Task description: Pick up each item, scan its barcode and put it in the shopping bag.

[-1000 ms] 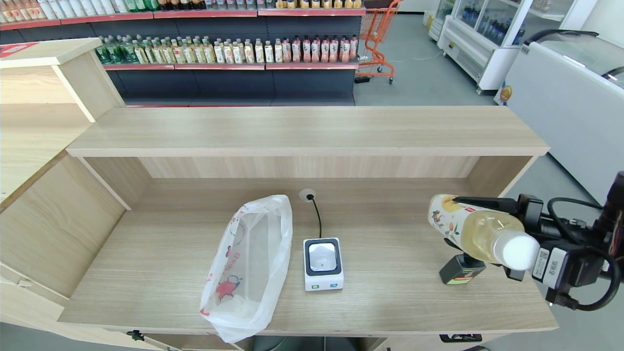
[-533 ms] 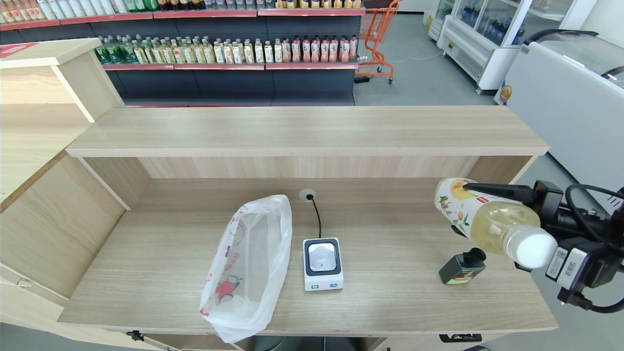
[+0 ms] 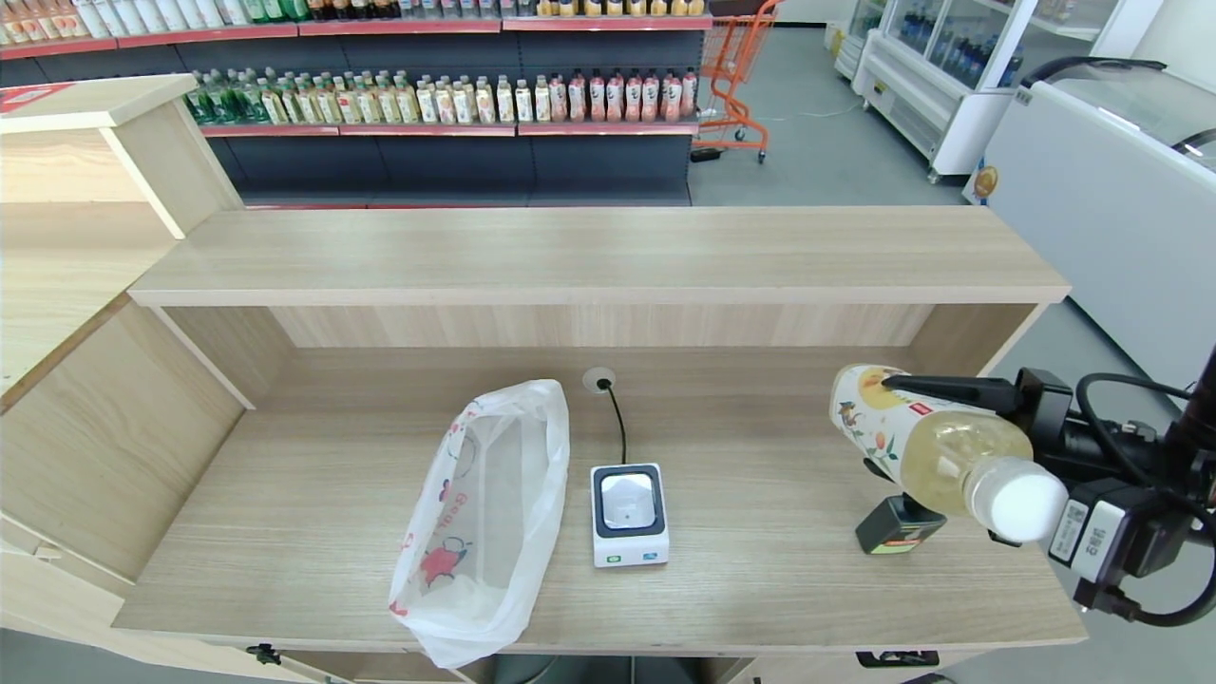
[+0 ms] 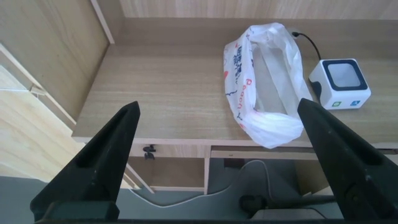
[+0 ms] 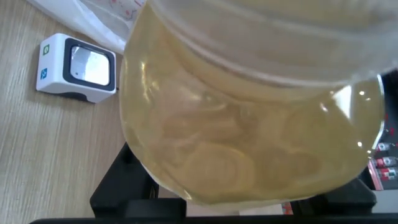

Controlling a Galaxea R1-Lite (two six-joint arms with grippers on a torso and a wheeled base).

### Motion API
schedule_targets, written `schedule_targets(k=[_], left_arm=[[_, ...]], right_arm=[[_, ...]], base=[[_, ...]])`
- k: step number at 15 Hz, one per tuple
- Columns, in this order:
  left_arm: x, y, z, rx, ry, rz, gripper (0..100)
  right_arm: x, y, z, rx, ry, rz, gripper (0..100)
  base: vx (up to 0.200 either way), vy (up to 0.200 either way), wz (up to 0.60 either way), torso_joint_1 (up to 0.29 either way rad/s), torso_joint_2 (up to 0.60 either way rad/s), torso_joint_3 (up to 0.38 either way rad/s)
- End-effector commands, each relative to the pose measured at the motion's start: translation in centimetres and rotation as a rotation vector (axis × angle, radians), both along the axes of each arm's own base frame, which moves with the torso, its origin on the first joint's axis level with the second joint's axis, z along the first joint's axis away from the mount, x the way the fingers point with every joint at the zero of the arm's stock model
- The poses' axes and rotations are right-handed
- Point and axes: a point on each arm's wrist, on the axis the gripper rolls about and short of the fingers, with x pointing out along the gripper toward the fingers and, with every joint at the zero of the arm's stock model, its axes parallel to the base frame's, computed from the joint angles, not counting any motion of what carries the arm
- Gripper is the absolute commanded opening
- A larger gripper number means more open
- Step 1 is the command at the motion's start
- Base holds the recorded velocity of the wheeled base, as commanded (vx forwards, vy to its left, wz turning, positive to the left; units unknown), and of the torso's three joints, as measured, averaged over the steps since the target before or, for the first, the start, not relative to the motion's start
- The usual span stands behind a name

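Since half a second ago, the clear plastic bottle of pale yellow drink with a white cap and a printed fruit label (image 3: 926, 442) has been carried a little to the left and higher, back toward the scanner side. It is held clamped in the right claw (image 3: 883, 427), one dark finger above the label and one below, in the air over the right end of the pale wood-grain tabletop (image 3: 760, 579). Its long axis is laid nearly level, base toward the left and far side, cap toward the robot. The white box-shaped barcode scanner with a dark glass window (image 3: 629, 513) lies well apart to the bottle's left, face up, so a leftward carry and probably a turn of the label downward are called for. The translucent white plastic shopping bag with red print (image 3: 484, 518) is just beside the scanner, farther left, nearer the left claw (image 4: 217, 107), whose fingers are spread wide by the near edge. A small black container with a coloured label (image 3: 898, 525) is left under the bottle. Behind, shop shelves of drinks (image 3: 446, 95) and white freezers (image 3: 1092, 161) are seen.
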Motion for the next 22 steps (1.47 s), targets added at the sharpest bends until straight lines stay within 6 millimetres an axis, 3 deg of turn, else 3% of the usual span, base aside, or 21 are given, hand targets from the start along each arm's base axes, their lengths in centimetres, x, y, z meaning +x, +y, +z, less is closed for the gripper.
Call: schedule_targets(k=[1, 4, 10, 18, 22], left_arm=[[0.0, 0.0, 0.0, 0.000, -0.001, 0.000, 100], [0.0, 0.0, 0.0, -0.002, -0.001, 0.000, 100], [0.0, 0.0, 0.0, -0.003, -0.001, 0.000, 100], [0.0, 0.0, 0.0, -0.003, -0.001, 0.000, 100], [0.0, 0.0, 0.0, -0.003, -0.001, 0.000, 100]], right_arm=[[0.3, 0.1, -0.4, -0.002, 0.014, 0.004, 0], [0.6, 0.1, -0.6, -0.001, 0.026, 0.004, 0], [1.5, 0.3, -1.8, 0.020, 0.119, 0.038, 0], [3.9, 0.3, -5.6, -0.010, 0.174, 0.067, 0], [4.7, 0.3, -7.5, -0.011, 0.232, 0.065, 0]], base=[[0.000, 0.000, 0.00, 0.000, 0.00, 0.000], [0.000, 0.000, 0.00, 0.000, 0.00, 0.000], [0.000, 0.200, 0.00, 0.005, 0.00, -0.001], [0.000, 0.200, 0.00, -0.002, 0.00, 0.005], [0.000, 0.000, 0.00, 0.000, 0.00, 0.000]])
